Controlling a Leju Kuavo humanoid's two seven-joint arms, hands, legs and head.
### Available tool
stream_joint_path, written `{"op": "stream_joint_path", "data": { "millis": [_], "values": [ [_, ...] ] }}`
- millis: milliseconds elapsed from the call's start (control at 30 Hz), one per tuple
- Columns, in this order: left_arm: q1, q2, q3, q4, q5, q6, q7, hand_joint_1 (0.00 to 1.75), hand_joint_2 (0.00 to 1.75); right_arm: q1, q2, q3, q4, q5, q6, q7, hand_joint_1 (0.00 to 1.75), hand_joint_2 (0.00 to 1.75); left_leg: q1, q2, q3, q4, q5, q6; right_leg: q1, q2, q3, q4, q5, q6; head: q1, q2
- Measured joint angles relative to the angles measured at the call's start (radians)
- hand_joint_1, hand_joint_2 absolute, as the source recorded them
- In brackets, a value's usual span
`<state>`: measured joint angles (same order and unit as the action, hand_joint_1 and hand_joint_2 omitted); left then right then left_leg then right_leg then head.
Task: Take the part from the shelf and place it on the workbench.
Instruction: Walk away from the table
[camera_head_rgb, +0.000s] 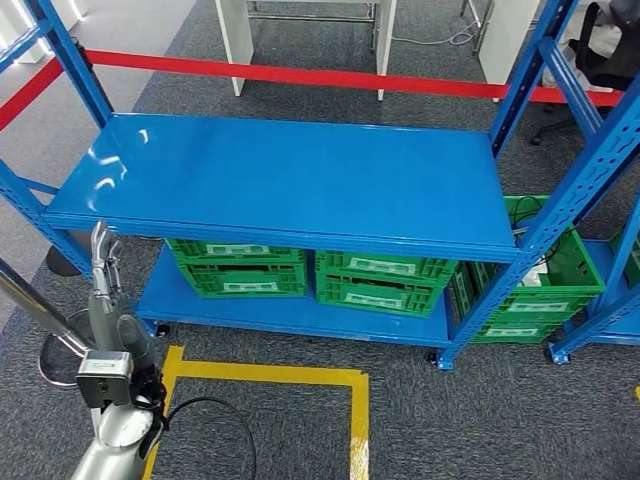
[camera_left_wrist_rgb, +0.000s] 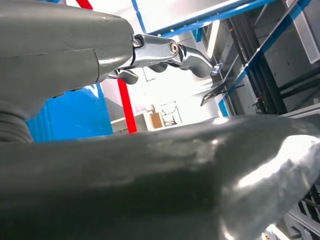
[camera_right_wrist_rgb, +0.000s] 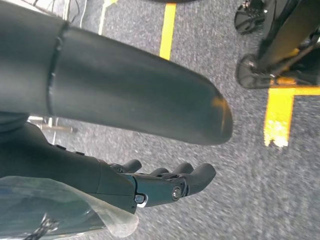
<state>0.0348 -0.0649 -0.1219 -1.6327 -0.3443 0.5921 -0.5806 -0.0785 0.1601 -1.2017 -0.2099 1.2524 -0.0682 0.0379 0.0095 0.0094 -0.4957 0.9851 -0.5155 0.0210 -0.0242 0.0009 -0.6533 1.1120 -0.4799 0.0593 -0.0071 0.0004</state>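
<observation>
My left hand (camera_head_rgb: 106, 265) is raised at the lower left, just in front of the left front corner of the blue shelf (camera_head_rgb: 302, 175). In the left wrist view the left hand (camera_left_wrist_rgb: 151, 180) has its silver fingers (camera_left_wrist_rgb: 170, 52) stretched out and apart from the thick thumb, with nothing between them. My right hand (camera_right_wrist_rgb: 151, 187) hangs over the grey carpet, dark fingers extended and holding nothing. A piece of clear plastic film (camera_right_wrist_rgb: 56, 210) lies by the base of that hand; I cannot tell what it is.
Green crates (camera_head_rgb: 238, 265) (camera_head_rgb: 377, 280) stand on the lower shelf board, and another green crate (camera_head_rgb: 536, 280) sits in the rack to the right. Red tape (camera_head_rgb: 302, 75) runs behind the shelf. Yellow floor tape (camera_head_rgb: 355, 400) marks the carpet in front.
</observation>
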Motion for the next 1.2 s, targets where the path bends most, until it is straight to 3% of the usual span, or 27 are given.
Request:
{"op": "stream_joint_path", "data": {
  "millis": [67,233,300,333,367,433,467,500,567,600,633,733,800,833,900,933,967,1033,1100,1200],
  "values": [
    [0.0,0.0,0.0,0.0,0.0,0.0,0.0,0.0,0.0,0.0,0.0,0.0,0.0,0.0,0.0,-0.001,0.0,0.0,0.002,0.001,0.008,0.001,-0.009,-0.008,0.0,-0.004,0.033,-0.067,0.024,0.004,0.001,0.0],
    [0.001,0.0,0.0,0.0,0.0,0.0,0.0,0.0,0.0,0.0,0.0,0.0,0.0,0.0,0.0,-0.001,0.0,0.0,0.001,0.001,0.009,0.001,-0.01,-0.01,0.002,-0.004,0.034,-0.067,0.017,0.003,0.001,0.0],
    [0.0,0.0,0.001,-0.002,0.0,0.0,0.0,0.0,0.0,-0.002,0.0,0.0,0.0,0.001,0.001,-0.002,0.0,0.0,-0.002,0.001,0.007,0.004,-0.016,-0.016,0.004,-0.005,0.04,-0.076,0.003,-0.015,0.005,0.0],
    [0.0,0.0,0.001,-0.003,0.0,0.0,0.0,0.0,0.0,-0.001,0.0,0.0,0.0,0.001,0.002,-0.002,0.0,0.0,-0.002,0.002,0.005,0.014,-0.018,-0.022,0.005,-0.003,0.049,-0.081,-0.005,-0.031,0.004,0.0],
    [0.0,0.0,0.001,-0.005,0.0,0.001,-0.001,0.0,0.0,-0.001,0.0,0.0,0.0,0.001,0.002,-0.002,0.0,0.0,-0.003,0.001,-0.04,0.092,-0.041,-0.03,0.005,0.0,0.069,-0.086,-0.019,-0.049,0.001,0.0],
    [0.001,-0.001,0.002,-0.008,0.002,0.011,-0.002,0.0,0.0,0.001,0.0,0.0,0.0,0.001,0.003,-0.002,0.0,0.0,-0.002,0.0,-0.147,0.24,-0.086,-0.036,0.007,0.009,0.114,-0.089,-0.046,-0.068,-0.007,0.0],
    [0.002,-0.002,0.003,-0.009,0.004,0.018,-0.003,0.0,0.0,0.001,0.0,0.0,0.0,0.001,0.003,-0.002,0.0,0.0,-0.004,-0.001,-0.196,0.281,-0.091,-0.032,0.011,0.013,0.137,-0.09,-0.062,-0.072,-0.009,0.0],
    [0.002,-0.004,0.004,-0.009,0.006,0.024,-0.003,0.0,0.0,0.001,0.0,0.0,0.0,0.001,0.003,-0.002,0.0,0.0,-0.008,-0.003,-0.198,0.236,-0.055,-0.022,0.014,0.017,0.153,-0.09,-0.074,-0.072,-0.01,0.0],
    [0.002,-0.006,0.005,-0.009,0.009,0.03,-0.003,0.0,0.0,0.002,0.002,0.0,0.001,0.002,0.004,-0.002,0.0,0.0,-0.02,-0.009,-0.181,0.123,0.05,0.003,0.019,0.021,0.169,-0.09,-0.094,-0.07,-0.007,0.0],
    [0.002,-0.008,0.006,-0.009,0.01,0.032,-0.003,0.0,0.0,0.002,0.002,0.0,0.002,0.002,0.004,-0.001,0.0,0.0,-0.027,-0.013,-0.175,0.086,0.082,0.012,0.019,0.022,0.173,-0.09,-0.102,-0.067,-0.004,0.0],
    [0.002,-0.01,0.007,-0.009,0.01,0.033,-0.003,0.0,0.0,0.001,0.003,0.0,0.003,0.002,0.005,0.0,0.0,0.0,-0.031,-0.016,-0.173,0.069,0.099,0.015,0.019,0.023,0.171,-0.091,-0.109,-0.063,-0.003,0.0],
    [0.0,-0.016,0.01,-0.012,0.01,0.036,-0.003,0.0,0.0,-0.002,0.002,0.0,0.003,0.002,0.005,0.001,0.0,0.0,-0.03,-0.017,-0.157,0.051,0.106,0.013,0.019,0.022,0.182,-0.103,-0.125,-0.049,-0.003,0.0],
    [-0.004,-0.02,0.012,-0.014,0.012,0.04,-0.003,0.0,0.0,-0.004,0.0,0.0,0.003,0.004,0.006,0.001,0.0,0.0,-0.022,-0.015,-0.138,0.03,0.104,0.017,0.02,0.015,0.168,-0.059,-0.156,-0.04,0.0,0.0],
    [-0.005,-0.023,0.013,-0.014,0.015,0.044,-0.003,0.0,0.0,-0.005,0.0,0.0,0.003,0.004,0.006,0.001,0.0,0.0,-0.02,-0.014,-0.133,0.026,0.102,0.02,0.019,0.011,0.139,-0.006,-0.18,-0.036,0.001,0.0],
    [-0.006,-0.028,0.016,-0.014,0.033,0.056,-0.008,0.0,0.0,-0.007,-0.001,0.001,0.004,0.006,0.006,0.003,0.0,0.0,-0.019,-0.013,-0.127,0.025,0.093,0.023,0.015,0.009,0.052,0.123,-0.223,-0.027,0.001,0.0],
    [-0.006,-0.031,0.019,-0.014,0.047,0.064,-0.013,0.0,0.0,-0.006,-0.001,0.001,0.004,0.007,0.005,0.005,0.0,0.0,-0.019,-0.013,-0.124,0.026,0.088,0.023,0.014,0.008,0.02,0.156,-0.218,-0.025,0.001,0.0],
    [-0.005,-0.034,0.023,-0.014,0.063,0.073,-0.02,0.0,0.0,-0.005,-0.002,0.001,0.004,0.007,0.004,0.006,0.0,0.0,-0.019,-0.014,-0.119,0.028,0.082,0.022,0.013,0.008,0.004,0.156,-0.194,-0.023,0.002,0.0],
    [-0.006,-0.04,0.032,-0.014,0.089,0.088,-0.034,0.0,0.0,-0.004,-0.004,0.001,0.004,0.009,0.003,0.009,0.0,0.87,-0.017,-0.015,-0.107,0.032,0.069,0.017,0.013,0.005,0.028,0.049,-0.099,-0.022,0.002,0.0],
    [-0.007,-0.043,0.039,-0.014,0.103,0.097,-0.04,0.0,0.0,-0.005,-0.004,0.001,0.004,0.012,0.002,0.011,0.0,1.75,-0.02,-0.016,-0.1,0.04,0.058,0.008,0.014,0.002,0.065,-0.054,-0.04,-0.029,0.002,0.0],
    [-0.008,-0.049,0.049,-0.016,0.113,0.105,-0.047,0.0,0.0,-0.005,-0.004,0.001,0.004,0.017,-0.001,0.014,0.0,1.75,-0.023,-0.016,-0.1,0.043,0.056,-0.004,0.015,0.003,0.08,-0.078,-0.033,-0.049,-0.001,0.0]
  ]
}}
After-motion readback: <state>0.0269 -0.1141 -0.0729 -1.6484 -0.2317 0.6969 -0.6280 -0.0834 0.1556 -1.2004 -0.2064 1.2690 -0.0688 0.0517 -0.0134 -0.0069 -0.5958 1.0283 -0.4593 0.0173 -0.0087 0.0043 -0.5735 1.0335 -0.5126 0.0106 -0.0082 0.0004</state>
